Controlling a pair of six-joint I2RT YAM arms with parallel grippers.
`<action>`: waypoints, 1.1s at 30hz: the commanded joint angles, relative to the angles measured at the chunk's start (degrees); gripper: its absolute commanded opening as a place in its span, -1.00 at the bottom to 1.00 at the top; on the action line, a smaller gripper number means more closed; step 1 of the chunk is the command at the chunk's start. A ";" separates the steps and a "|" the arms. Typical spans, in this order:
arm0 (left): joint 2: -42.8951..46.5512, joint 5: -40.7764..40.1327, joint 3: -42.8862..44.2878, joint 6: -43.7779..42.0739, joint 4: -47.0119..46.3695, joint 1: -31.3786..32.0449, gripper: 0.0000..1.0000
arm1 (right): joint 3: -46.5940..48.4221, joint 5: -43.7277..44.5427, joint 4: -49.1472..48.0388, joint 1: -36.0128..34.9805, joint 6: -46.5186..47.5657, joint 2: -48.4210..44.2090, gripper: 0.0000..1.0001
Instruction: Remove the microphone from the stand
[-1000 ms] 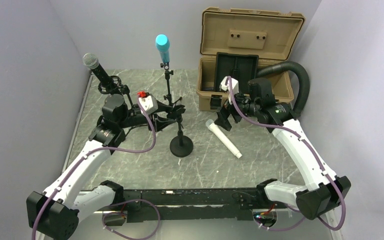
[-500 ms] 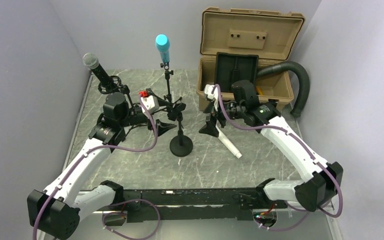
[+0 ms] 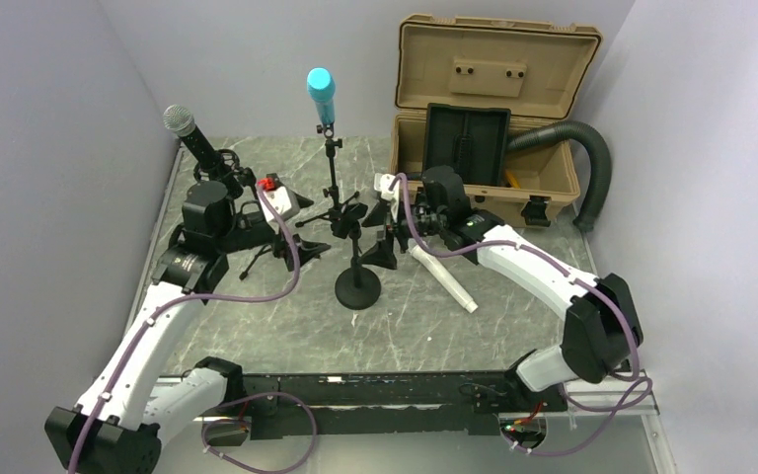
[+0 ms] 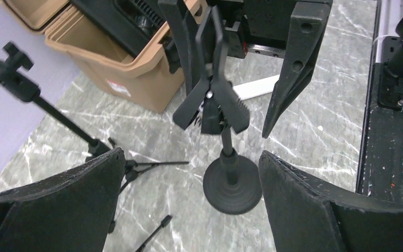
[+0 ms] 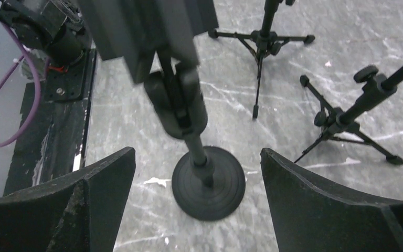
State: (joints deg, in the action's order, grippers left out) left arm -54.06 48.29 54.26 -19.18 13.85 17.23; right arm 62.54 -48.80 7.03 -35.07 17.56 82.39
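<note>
A short black stand point(image 3: 358, 288) with a round base stands mid-table, and its clip point(image 3: 348, 219) holds nothing. A white microphone point(image 3: 441, 274) lies flat on the table to its right. My left gripper point(image 3: 306, 227) is open just left of the clip, not touching it. My right gripper point(image 3: 373, 235) is open close on the clip's right. In the left wrist view the base point(image 4: 232, 181) lies ahead of the open left gripper point(image 4: 190, 160). The right wrist view has the stand's post between the fingers of the open right gripper point(image 5: 198, 153), above the base point(image 5: 208, 184).
A teal microphone point(image 3: 320, 94) sits on a tripod stand at the back. A black microphone with a grey head point(image 3: 183, 125) sits on another tripod at back left. An open tan case point(image 3: 484, 148) and a black hose point(image 3: 592, 163) fill the back right.
My left gripper has opened, let go of the stand's clip and drawn back to the left. My right arm has swung left from the case to the stand.
</note>
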 commanded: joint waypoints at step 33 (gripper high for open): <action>-5.22 6.89 -3.65 13.35 -5.85 1.34 0.98 | 26.04 -3.71 -2.06 -0.24 -23.25 0.18 -1.00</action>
State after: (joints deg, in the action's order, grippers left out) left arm -57.63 51.55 47.97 -10.13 13.37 16.19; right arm 82.39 -50.06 7.51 -36.42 1.34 85.19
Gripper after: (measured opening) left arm 0.994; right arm 0.141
